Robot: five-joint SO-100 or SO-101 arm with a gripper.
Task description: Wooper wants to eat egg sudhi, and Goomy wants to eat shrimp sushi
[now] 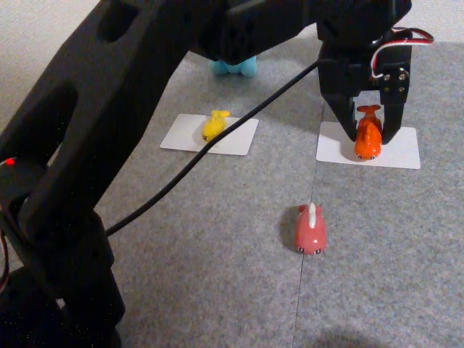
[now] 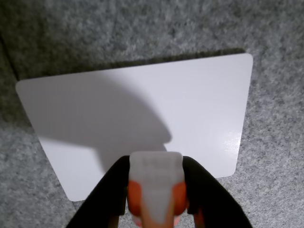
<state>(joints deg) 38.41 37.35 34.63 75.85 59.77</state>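
Shrimp sushi (image 1: 368, 138) going down on the right-hand white card (image 1: 406, 156)!
My fingers (image 1: 368, 136) are clamping it above the card; opening crooked could be tipping it over the edge.

Orange shrimp sushi (image 1: 368, 138) on right white card (image 1: 406, 148); yellow egg sudhi (image 1: 214, 125) on left card (image 1: 239, 138).

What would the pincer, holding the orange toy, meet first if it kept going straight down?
Probably the white card directly beneath: the pincer points down with the shrimp sushi between its fingers.
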